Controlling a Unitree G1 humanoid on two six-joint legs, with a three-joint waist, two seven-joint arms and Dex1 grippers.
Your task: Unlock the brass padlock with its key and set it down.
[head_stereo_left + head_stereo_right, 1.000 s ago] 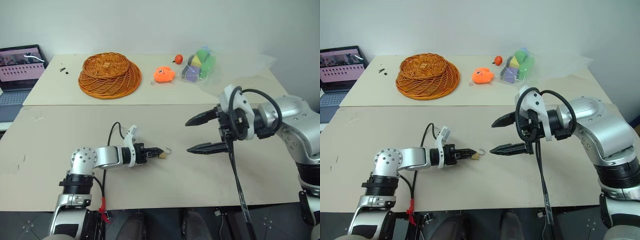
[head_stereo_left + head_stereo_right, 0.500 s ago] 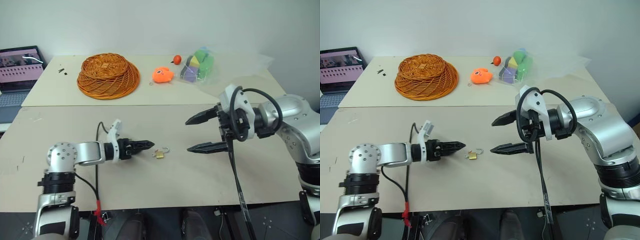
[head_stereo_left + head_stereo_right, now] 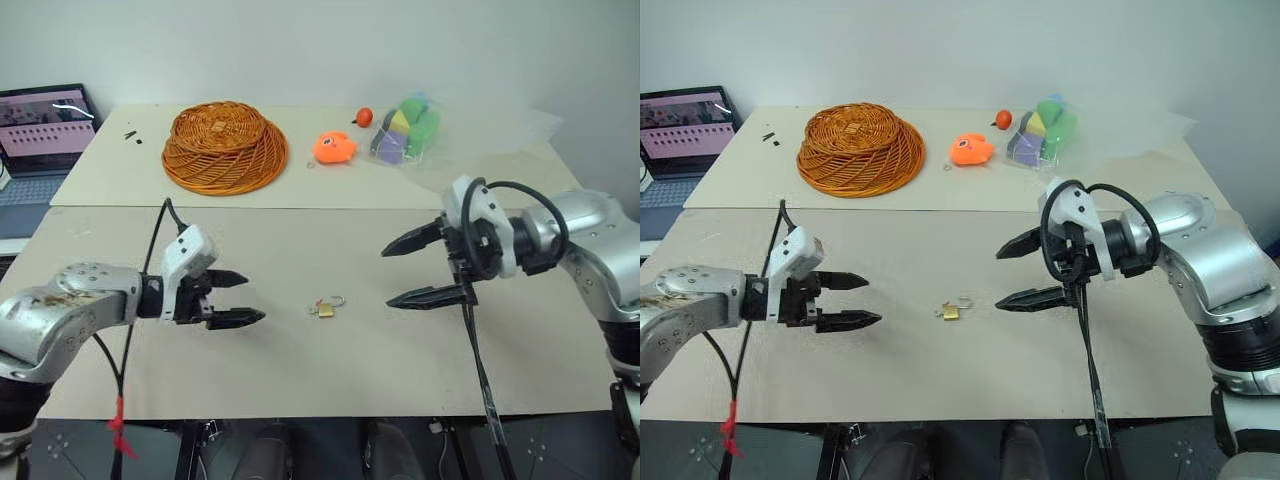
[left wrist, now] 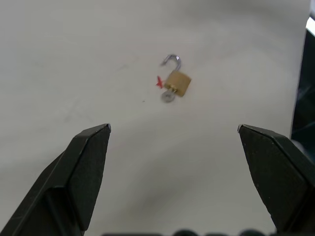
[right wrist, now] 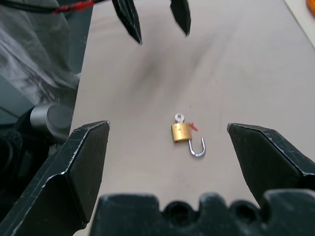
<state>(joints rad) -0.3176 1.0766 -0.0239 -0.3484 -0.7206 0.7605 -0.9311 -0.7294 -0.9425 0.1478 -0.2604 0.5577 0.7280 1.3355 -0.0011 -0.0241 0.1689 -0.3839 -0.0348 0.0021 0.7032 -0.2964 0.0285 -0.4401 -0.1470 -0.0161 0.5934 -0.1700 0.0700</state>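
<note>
The brass padlock (image 3: pixel 325 308) lies on the near table between my two grippers, its silver shackle swung open. Its key (image 4: pixel 168 95) is stuck in the body, with a small red tag beside it; the padlock (image 4: pixel 177 82) and the padlock (image 5: pixel 181 132) show alone on the table in both wrist views. My left gripper (image 3: pixel 245 298) stands open a short way to the padlock's left, holding nothing. Just right of the padlock, my right gripper (image 3: pixel 395 275) is open wide and empty.
On the far table are an upturned orange wicker basket (image 3: pixel 224 146), an orange toy (image 3: pixel 334 148), a small red ball (image 3: pixel 364 116) and a bag of coloured blocks (image 3: pixel 403 128). A laptop (image 3: pixel 40 138) stands at the far left. A black cable (image 3: pixel 478 352) hangs from my right arm.
My left gripper has opened, let go of the padlock and drawn back to the left. The padlock now lies free on the table. The right gripper has stayed put.
</note>
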